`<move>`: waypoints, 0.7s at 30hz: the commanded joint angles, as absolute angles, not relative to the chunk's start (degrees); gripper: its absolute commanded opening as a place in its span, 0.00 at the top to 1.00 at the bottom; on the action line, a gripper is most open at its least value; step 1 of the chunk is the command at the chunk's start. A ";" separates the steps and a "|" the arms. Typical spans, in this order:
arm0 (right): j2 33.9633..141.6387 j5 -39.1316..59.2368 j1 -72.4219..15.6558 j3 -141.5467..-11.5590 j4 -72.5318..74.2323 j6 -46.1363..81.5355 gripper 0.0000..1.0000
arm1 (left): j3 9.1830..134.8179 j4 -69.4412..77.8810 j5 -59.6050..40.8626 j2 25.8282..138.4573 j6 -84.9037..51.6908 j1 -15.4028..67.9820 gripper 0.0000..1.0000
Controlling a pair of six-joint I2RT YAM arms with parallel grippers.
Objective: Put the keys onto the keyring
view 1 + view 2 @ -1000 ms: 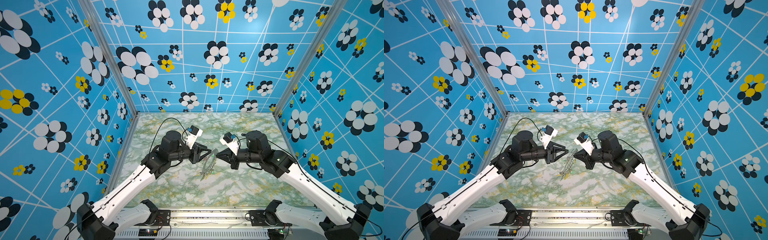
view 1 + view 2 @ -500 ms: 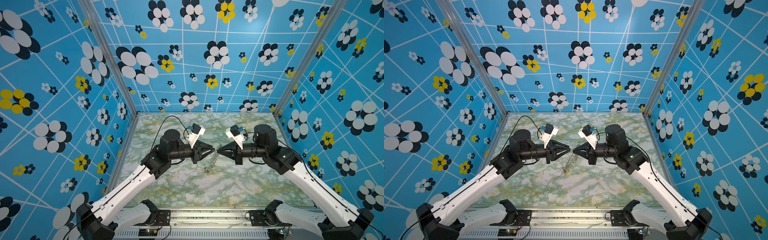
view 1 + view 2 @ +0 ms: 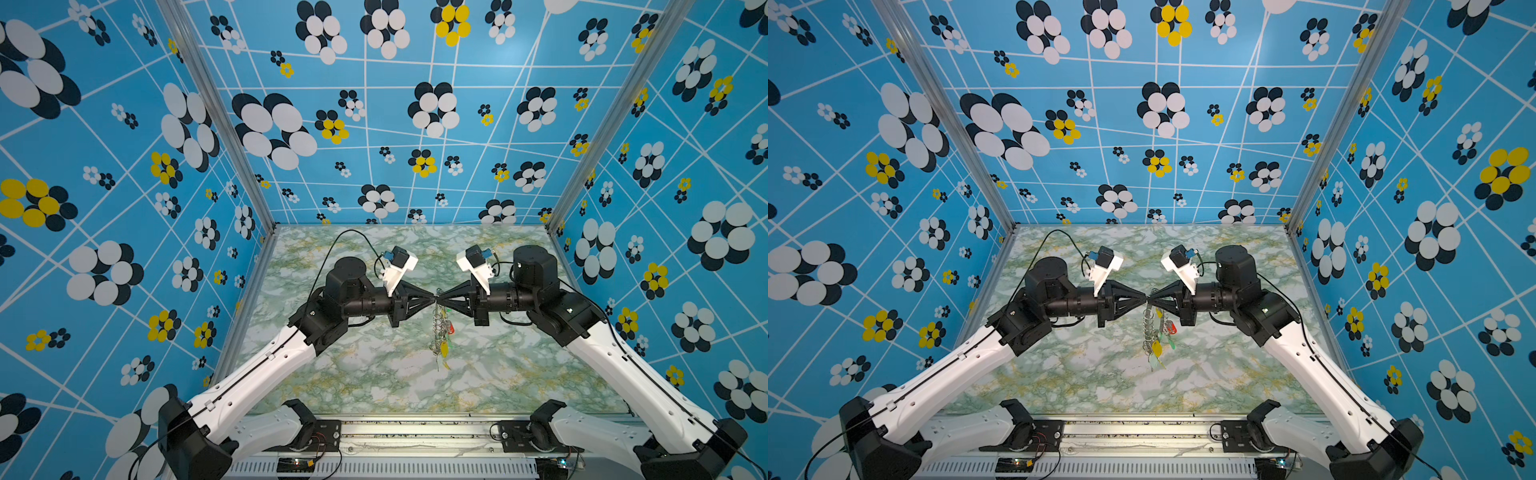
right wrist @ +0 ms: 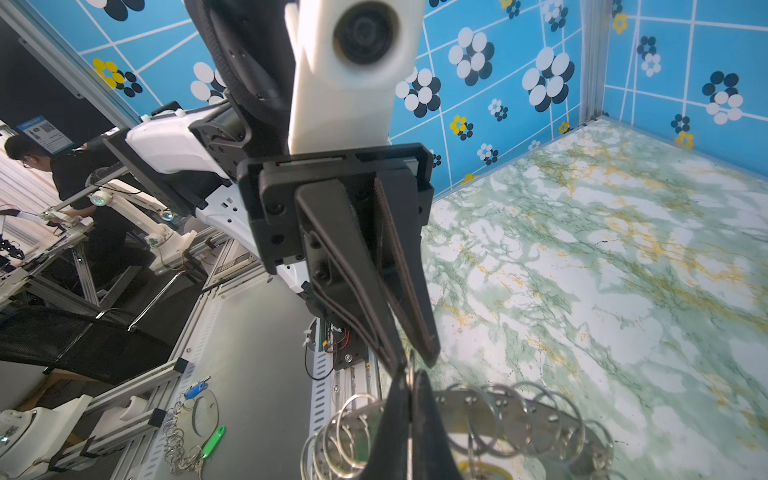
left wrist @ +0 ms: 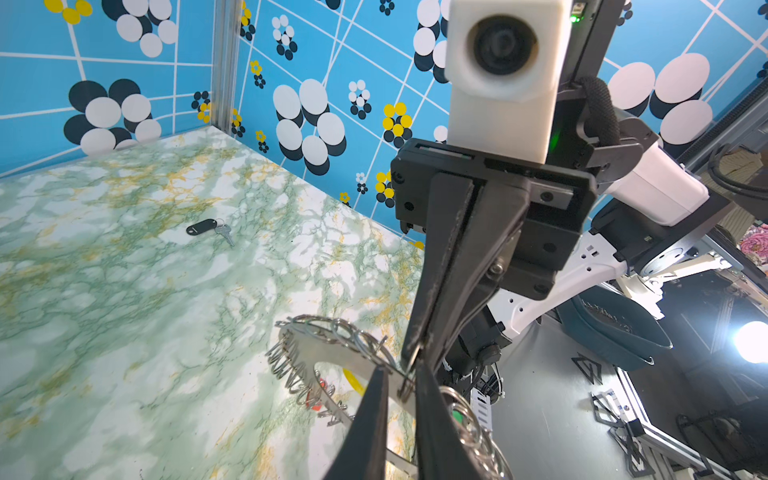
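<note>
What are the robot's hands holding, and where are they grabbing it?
The right gripper pinches the keyring by one wire loop on its rim. The left gripper straddles the same loop; whether it grips cannot be told.

The left arm (image 3: pixel 266 365) and right arm (image 3: pixel 623 361) come in from the near corners and meet over the middle of the desk (image 3: pixel 374 386), left claw (image 3: pixel 430 296) and right claw (image 3: pixel 440 296) facing each other tip to tip. The keyring (image 3: pixel 441 328) hangs beneath that meeting point, its upper rim at the tips, the rest of it between them and the desk below. In the left wrist view the key (image 5: pixel 224 235) lies flat on the desk, well apart from the keyring, out beyond the right claw toward the back right corner (image 5: pixel 222 120) of the walls.
</note>
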State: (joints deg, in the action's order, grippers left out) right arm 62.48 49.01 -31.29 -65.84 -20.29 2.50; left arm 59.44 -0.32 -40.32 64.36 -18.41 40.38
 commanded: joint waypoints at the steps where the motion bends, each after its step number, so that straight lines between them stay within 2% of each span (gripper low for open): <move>1: 61.70 52.52 -30.61 -67.07 -15.57 4.53 1.00 | 61.15 2.52 -42.39 64.85 -19.07 41.37 0.87; 11: 62.91 55.11 -30.36 -66.58 -13.45 6.62 1.00 | 61.92 5.74 -42.70 66.02 -19.99 42.44 0.87; 15: 63.12 55.63 -30.41 -65.93 -13.74 7.01 1.00 | 61.45 7.38 -41.11 65.59 -19.97 42.45 1.00; 21: 62.34 53.93 -30.37 -65.85 -17.11 5.06 1.00 | 60.73 8.26 -39.37 64.36 -19.44 42.44 1.00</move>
State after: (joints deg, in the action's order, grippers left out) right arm 62.50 52.75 -29.58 -65.82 -17.15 5.26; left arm 59.77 3.51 -40.14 65.19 -20.47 41.08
